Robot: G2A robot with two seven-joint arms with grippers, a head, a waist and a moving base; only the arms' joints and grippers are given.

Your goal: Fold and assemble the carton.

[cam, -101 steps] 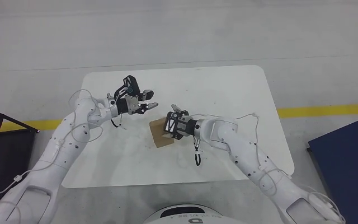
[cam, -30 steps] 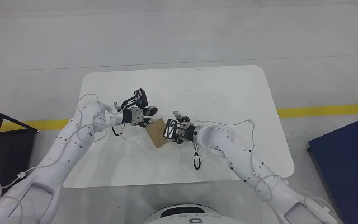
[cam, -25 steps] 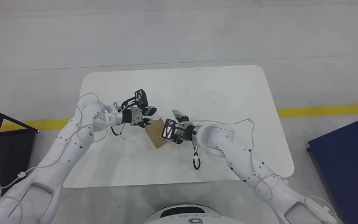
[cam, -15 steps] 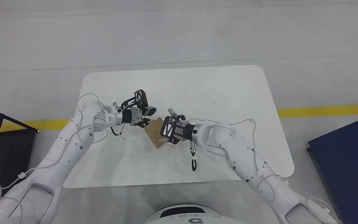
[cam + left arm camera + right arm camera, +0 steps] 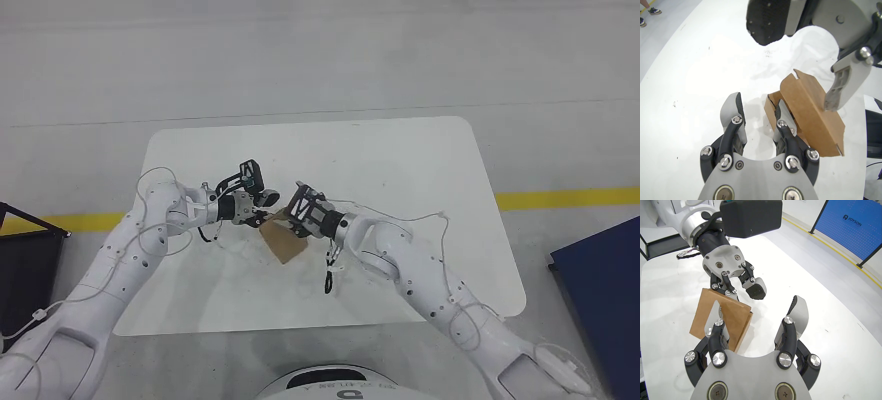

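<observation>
Brown carton (image 5: pixel 283 238) sits partly folded on table (image 5: pixel 420 180), between both grippers. Left gripper (image 5: pixel 759 98): jaws spread, one finger at carton's open end. Right gripper (image 5: pixel 756 301): jaws spread, one finger touching the raised flap (image 5: pixel 810 106).

White arms (image 5: pixel 120 255), silver left gripper (image 5: pixel 759 98), black pads (image 5: pixel 740 106)

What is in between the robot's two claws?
The brown carton. In the top view it sits on the white table between the left claw and the right claw; each open claw has one finger against it.
</observation>
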